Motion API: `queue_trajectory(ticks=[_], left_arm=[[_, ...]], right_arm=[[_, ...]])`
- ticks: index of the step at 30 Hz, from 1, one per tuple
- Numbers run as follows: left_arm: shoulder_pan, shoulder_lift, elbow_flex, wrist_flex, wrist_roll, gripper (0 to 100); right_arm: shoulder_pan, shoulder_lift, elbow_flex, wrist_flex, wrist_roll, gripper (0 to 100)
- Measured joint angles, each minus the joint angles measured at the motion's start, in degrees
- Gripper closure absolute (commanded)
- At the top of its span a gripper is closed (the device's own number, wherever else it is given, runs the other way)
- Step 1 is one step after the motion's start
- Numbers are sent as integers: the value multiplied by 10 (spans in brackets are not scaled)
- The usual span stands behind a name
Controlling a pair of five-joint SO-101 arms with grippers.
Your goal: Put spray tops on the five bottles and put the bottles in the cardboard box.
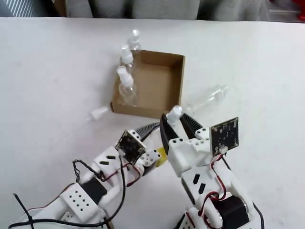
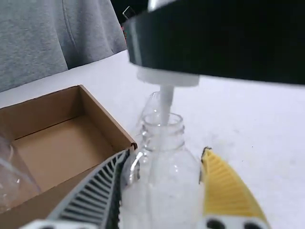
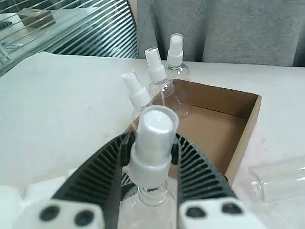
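Our left pincer [image 2: 167,158] clamps a clear plastic bottle [image 2: 159,193] upright beside the brown cardboard box's [image 2: 57,145] near wall; our right pincer [image 3: 151,139] pinches a white spray top [image 3: 153,126] over its neck

Matt cardboard box [image 1: 159,83], seemingly plastic bottle [image 2: 162,179]

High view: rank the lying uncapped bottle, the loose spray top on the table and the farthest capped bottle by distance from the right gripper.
1. Lying bottle, just beyond the right gripper, right of the cardboard box.
2. Loose spray top, on the table left of the box's near corner.
3. Farthest capped bottle, by the box's far corner.
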Motion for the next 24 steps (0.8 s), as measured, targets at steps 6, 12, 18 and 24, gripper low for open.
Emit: queue_trajectory(ticks=[6,12,18,24], left_arm=[[-3,3,1,0,2,894],[-3,4,1,1,2,895],[-3,4,4,1,2,895],[-2,3,2,0,1,895]], right_arm=[[-25,-1,8,7,0,981],[-27,-1,10,11,0,979],[-28,-1,10,24,0,850],[-43,-7,15,67,-1,833]])
